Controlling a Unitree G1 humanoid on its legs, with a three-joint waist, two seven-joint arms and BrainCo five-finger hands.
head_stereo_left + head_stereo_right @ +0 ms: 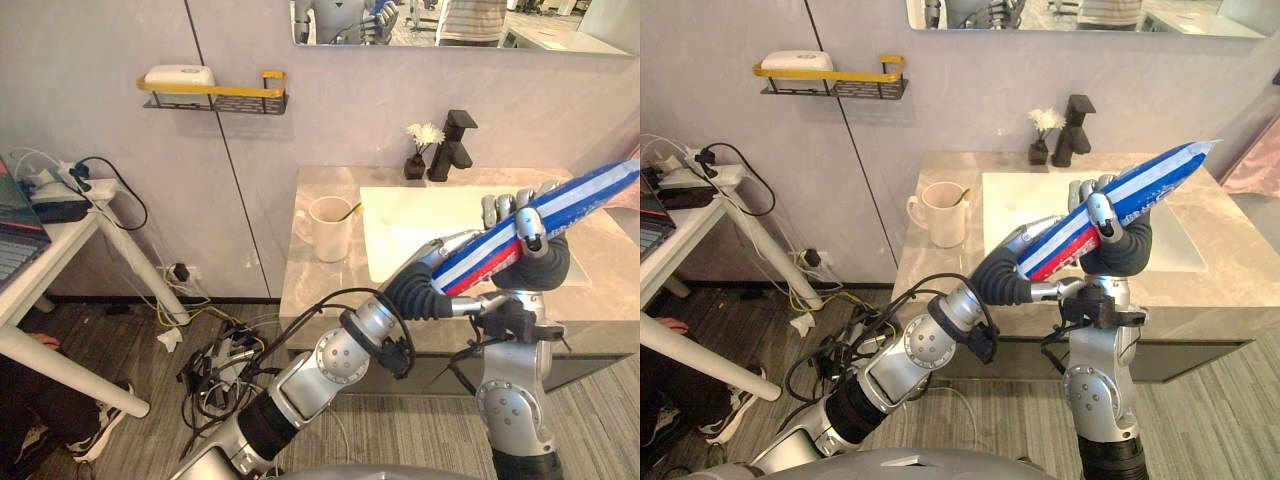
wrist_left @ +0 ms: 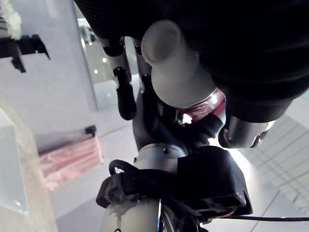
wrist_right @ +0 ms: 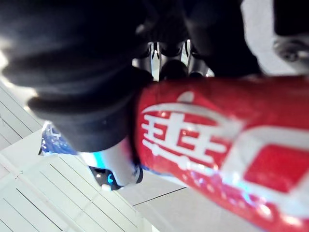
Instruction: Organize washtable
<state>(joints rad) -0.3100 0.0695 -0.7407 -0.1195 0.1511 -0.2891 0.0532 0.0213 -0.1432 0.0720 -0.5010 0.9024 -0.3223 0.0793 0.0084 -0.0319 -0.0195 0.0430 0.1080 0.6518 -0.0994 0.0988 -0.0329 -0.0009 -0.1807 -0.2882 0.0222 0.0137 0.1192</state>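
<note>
Site: a grey-walled washroom with a marble washtable (image 1: pixel 320 290), a pale basin (image 1: pixel 420 230) sunk into its top and a mirror (image 1: pixel 460 25) above.

Right hand (image 1: pixel 548 262): raised over the front edge of the washtable, fingers (image 1: pixel 530 224) curled round a toothpaste tube (image 1: pixel 580 195) striped blue, white and red. The tube is clear of the counter. It slants up and away from this hand on the outer side and down towards the other hand on the inner side.

Left hand (image 1: pixel 432 280): just beside the right hand and lower, at the tube's low end. The tube's white cap (image 2: pixel 169 63) lies close under this hand's dark cover. This hand is opening and letting go of the tube.

Beyond the hands: the basin lies directly behind them. A cream mug (image 1: pixel 330 228) with a thin yellowish handle in it stands on the counter, well apart on the left hand's side. A black faucet (image 1: pixel 452 145) and a small flower vase (image 1: pixel 418 150) stand at the back. A wall shelf (image 1: pixel 215 95) holding a white item (image 1: pixel 178 75) hangs further off past the mug.

Assessment: the task is part done. The tube is picked up but not yet placed. No destination is evident; the mug or the shelf are candidates. The mug, faucet and vase appear in order.
</note>
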